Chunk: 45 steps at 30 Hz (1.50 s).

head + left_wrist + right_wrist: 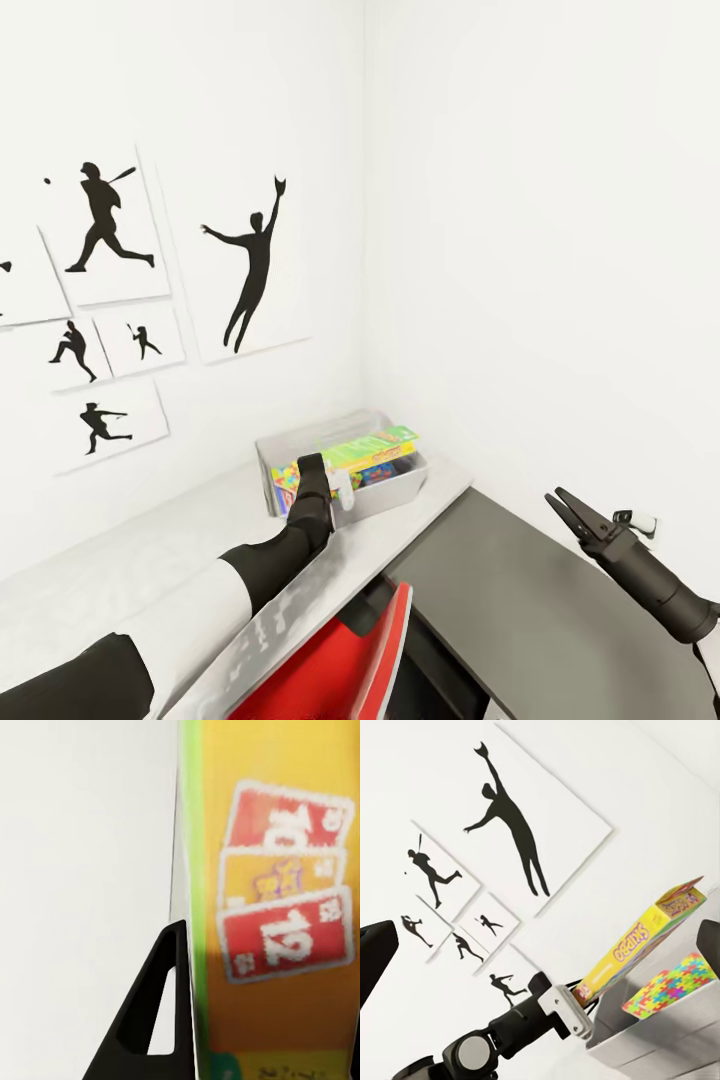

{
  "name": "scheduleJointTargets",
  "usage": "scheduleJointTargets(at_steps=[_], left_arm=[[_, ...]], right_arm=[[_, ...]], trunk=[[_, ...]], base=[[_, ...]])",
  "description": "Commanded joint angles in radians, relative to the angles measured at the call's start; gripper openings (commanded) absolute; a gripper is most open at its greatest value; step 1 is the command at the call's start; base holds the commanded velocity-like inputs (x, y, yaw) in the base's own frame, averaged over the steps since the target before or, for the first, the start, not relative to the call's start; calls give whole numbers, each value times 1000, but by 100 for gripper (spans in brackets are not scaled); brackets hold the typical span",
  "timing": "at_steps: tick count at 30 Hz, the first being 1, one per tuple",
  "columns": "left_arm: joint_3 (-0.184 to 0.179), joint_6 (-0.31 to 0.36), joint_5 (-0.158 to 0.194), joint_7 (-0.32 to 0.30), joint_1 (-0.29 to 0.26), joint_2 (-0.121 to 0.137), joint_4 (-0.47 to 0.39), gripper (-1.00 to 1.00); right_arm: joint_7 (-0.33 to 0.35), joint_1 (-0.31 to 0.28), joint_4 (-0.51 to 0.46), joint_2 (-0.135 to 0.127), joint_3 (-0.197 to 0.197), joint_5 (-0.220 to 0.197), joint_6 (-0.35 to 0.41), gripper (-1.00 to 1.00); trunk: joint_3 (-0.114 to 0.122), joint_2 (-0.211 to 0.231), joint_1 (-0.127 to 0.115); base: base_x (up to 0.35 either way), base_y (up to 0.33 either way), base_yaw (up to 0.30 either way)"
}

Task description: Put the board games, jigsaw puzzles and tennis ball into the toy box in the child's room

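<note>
The yellow-green-red Skip-Bo board game [372, 450] is held tilted above the light grey toy box [400, 490] at the far end of the pale table [150, 570]. My left gripper [338, 487] is shut on the game's near end, at the box's front rim. In the left wrist view one black finger [150, 1020] lies along the game's [277, 907] green edge. A jigsaw puzzle [671, 986] leans inside the toy box [660, 1039], and more puzzle colours [286, 480] show at its left end. My right gripper [560, 505] hangs open over the dark grey top, holding nothing.
The toy box sits in the room's corner, with white walls close behind and to its right. Baseball silhouette posters [250, 265] hang on the left wall. The lower dark grey top [540, 610] joins the table at right. A red chair back [355, 655] stands below the table's edge.
</note>
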Motion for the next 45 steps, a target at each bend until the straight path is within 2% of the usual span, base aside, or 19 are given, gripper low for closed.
scheduleJointTargets(at_steps=[1, 19, 28, 40, 45], left_arm=[[-6, 6, 1, 5, -2, 1, 0, -100], [0, 9, -1, 4, -4, 6, -5, -100], [1, 27, -21, 10, -80, 11, -8, -100], [2, 51, -28, 7, -124, 20, -7, -100], [23, 51, -28, 5, -144, 25, -5, -100]], right_arm=[[1, -1, 0, 0, 0, -5, 7, 100], [1, -1, 2, -2, -1, -5, 7, 100], [1, -1, 2, -2, -1, -5, 5, 100], [1, -1, 2, -2, -1, -5, 6, 100], [1, -1, 7, -2, -1, -5, 6, 100]], trunk=[[-4, -2, 0], [-33, -2, 0], [-48, -2, 0], [-67, -2, 0], [-76, -2, 0]], base=[[0, 0, 0], [0, 0, 0], [0, 0, 0], [0, 0, 0], [0, 0, 0]])
